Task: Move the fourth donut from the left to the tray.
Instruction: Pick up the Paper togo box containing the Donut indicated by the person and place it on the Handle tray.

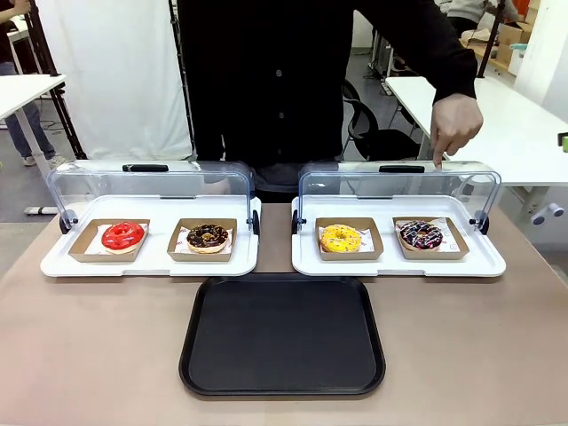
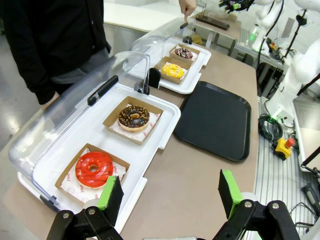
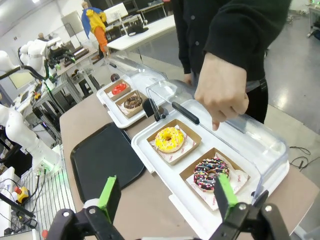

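The left black two-finger gripper point(image 2: 170, 192) has bright green rectangular pads point(image 2: 111, 192) on black jointed links, with small silver pivot screws point(image 2: 245, 204) at 5 and 7 o'clock of its wrist view. The right black two-finger gripper point(image 3: 167, 196) looks alike. The person's black long-sleeved top point(image 1: 275, 80) has dark buttons down its front.

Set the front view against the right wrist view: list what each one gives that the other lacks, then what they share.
Front view: the fourth donut at the right end of a straight row, and the tray with its whole rim in sight. Right wrist view: the right gripper, open, its green pads rising from the bottom edge. Shared: the person's hand pointing a finger down at the clear lid over that donut.
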Robot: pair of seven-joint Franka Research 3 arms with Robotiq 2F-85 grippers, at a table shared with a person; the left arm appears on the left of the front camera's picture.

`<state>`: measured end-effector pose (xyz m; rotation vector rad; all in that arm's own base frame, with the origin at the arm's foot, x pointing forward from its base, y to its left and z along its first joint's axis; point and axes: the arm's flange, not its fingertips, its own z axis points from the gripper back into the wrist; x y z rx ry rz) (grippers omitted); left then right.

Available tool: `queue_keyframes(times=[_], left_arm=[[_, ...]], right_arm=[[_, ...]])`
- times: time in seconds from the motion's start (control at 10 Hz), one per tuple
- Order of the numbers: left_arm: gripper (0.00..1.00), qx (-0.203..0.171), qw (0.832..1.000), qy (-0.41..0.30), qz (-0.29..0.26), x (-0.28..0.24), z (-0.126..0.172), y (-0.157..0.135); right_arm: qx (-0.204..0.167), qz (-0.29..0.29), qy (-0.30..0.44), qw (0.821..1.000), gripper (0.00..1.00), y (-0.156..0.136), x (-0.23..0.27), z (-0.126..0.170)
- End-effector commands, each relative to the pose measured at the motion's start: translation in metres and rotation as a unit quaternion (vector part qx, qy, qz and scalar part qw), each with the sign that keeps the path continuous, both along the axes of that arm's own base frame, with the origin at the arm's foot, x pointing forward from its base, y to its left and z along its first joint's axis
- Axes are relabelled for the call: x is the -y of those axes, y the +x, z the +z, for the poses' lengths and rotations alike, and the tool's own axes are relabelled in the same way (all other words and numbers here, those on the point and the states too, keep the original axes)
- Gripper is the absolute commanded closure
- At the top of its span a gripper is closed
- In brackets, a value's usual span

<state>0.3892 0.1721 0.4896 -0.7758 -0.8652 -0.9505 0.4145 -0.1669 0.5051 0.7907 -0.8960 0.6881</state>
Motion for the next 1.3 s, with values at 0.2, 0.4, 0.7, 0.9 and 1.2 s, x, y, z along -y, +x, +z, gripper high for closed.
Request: queue_keyframes(times=[0.2, 0.4, 0.7, 0.9, 1.2], left_arm=[[0.00, 0.013, 1.000, -0.008, -0.006, -0.002, 0.001, 0.001], [0.00, 0.013, 1.000, -0.008, -0.006, -0.002, 0.001, 0.001], [0.00, 0.013, 1.000, -0.008, -0.006, -0.002, 0.001, 0.001], [0.00, 0.013, 1.000, -0.008, -0.006, -0.002, 0.001, 0.001], [0.00, 0.013, 1.000, -0.008, -0.006, -0.002, 0.001, 0.001]], right_arm=[[-0.013, 0.035, -0.214, 0.976, 0.00, 0.033, -0.053, -0.007], [-0.011, 0.074, -0.327, 0.942, 0.00, 0.033, -0.077, -0.033], [-0.002, 0.160, -0.413, 0.896, 0.00, 0.026, -0.102, -0.075], [0.041, 0.174, -0.475, 0.862, 0.00, 0.021, -0.114, -0.106], [0.084, 0.181, -0.495, 0.846, 0.00, 0.024, -0.120, -0.123]])
